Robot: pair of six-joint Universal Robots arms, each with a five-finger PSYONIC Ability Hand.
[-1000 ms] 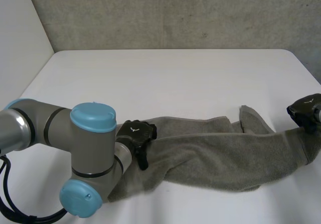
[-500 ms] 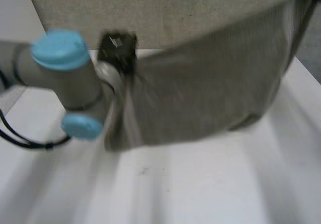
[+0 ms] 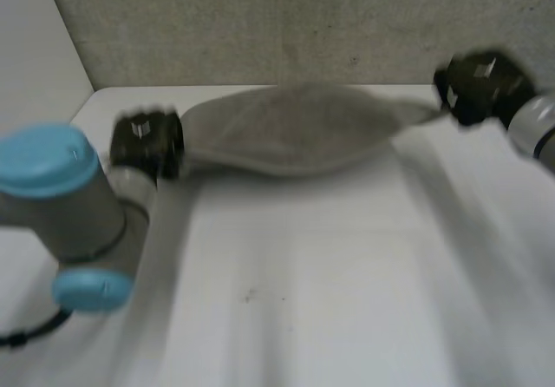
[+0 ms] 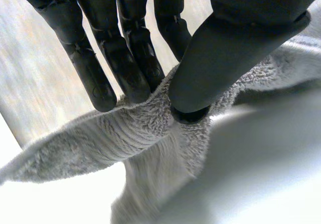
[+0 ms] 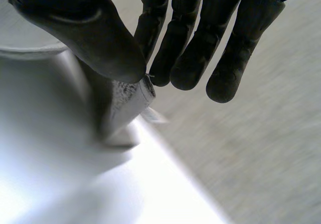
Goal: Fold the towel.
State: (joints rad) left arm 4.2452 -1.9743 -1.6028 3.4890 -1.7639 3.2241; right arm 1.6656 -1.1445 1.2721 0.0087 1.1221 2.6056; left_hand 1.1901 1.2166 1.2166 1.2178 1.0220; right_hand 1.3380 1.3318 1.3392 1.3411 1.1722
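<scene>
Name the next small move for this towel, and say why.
Probably lower both hands together to lay it out flat: the left robot hand and the right robot hand each pinch an end of the towel, which sags stretched between them, apparently lifted off the table.

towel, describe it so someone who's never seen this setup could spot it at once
Look to the far side of the white table, in front of the grey wall. There the towel spans between the left hand and the right hand, each pinching one end. It is the only soft thing there: grey-brown terry cloth bellying in the middle, between two hard black hands.
</scene>
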